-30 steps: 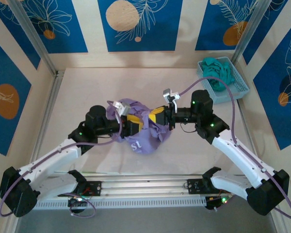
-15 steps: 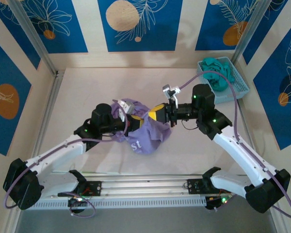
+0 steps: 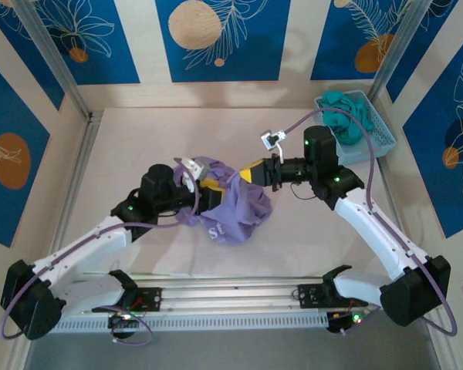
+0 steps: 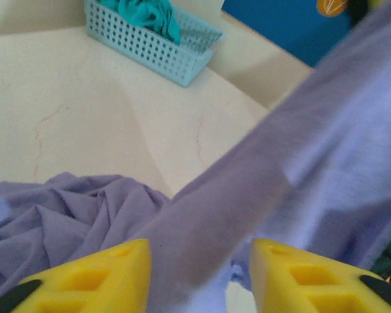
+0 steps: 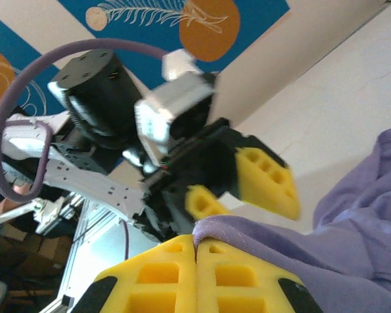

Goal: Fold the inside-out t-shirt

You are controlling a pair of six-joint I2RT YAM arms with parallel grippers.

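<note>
Two tools met over the inside-out t-shirt (image 3: 233, 212), bunched mid-way across the table (image 3: 139, 139). Our right tool (image 5: 195, 246) pinched a fabric edge, and our left tool (image 4: 199, 255) stood parted around a stretched band. We judged this the untangling step; next, the left should clamp and both should spread the cloth flat.

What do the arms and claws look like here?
Left arm and right arm: white links, black joint housings, green lights, a purple cable looping along each. Left claw and right claw: blocky yellow plastic fingers with rectangular cut-outs on black mounts, silver camera at the wrist.
</note>
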